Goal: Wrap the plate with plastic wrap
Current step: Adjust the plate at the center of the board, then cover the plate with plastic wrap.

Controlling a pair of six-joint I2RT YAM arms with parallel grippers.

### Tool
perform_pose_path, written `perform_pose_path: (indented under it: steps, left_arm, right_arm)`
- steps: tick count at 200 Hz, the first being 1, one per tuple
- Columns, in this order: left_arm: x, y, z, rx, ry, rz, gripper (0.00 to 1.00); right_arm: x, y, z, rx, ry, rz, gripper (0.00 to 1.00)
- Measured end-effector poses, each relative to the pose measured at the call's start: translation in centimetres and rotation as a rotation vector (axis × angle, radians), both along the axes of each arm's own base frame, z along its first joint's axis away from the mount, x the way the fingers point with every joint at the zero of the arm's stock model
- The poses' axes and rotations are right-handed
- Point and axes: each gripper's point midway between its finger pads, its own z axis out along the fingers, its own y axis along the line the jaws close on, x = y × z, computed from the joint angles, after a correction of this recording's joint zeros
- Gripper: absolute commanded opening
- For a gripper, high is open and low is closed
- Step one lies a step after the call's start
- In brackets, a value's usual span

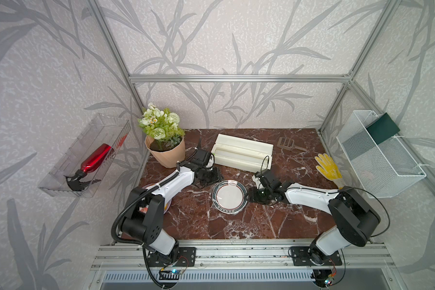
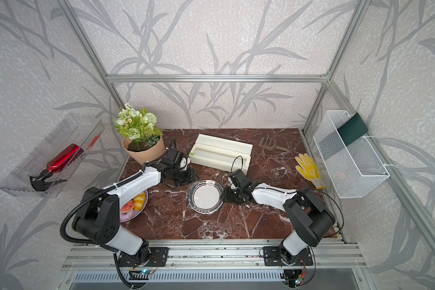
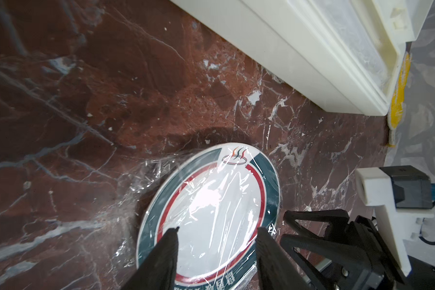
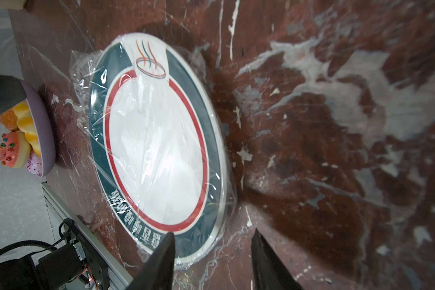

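Plate sits on the table, plastic wrap draped over it. Left pincer and right pincer flank it, both released.

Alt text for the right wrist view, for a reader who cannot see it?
A round white plate with a dark green rim band lies on the red-brown marble tabletop, covered by wrinkled transparent plastic wrap. The right claw hangs open near its rim, holding nothing. A purple plate of toy food sits beyond.
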Motion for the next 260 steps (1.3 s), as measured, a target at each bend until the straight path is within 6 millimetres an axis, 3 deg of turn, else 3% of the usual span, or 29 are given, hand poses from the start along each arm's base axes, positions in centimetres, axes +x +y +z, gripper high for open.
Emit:
perform_pose_path:
  steps: [31,105,260]
  left_arm:
    - [0.3,-0.9,-1.6,0.017,0.034,-0.034,0.49]
    - [-0.3,0.9,-5.4,0.139,0.124,0.000,0.45]
    - [-0.2,3.0,-5.0,0.247,0.093,0.034,0.44]
  right_arm:
    - [-0.1,0.0,-0.2,0.007,0.002,-0.005,0.49]
    - [-0.2,0.6,-0.4,0.025,0.000,0.005,0.48]
    - [-0.1,1.2,-1.4,0.025,0.001,0.028,0.44]
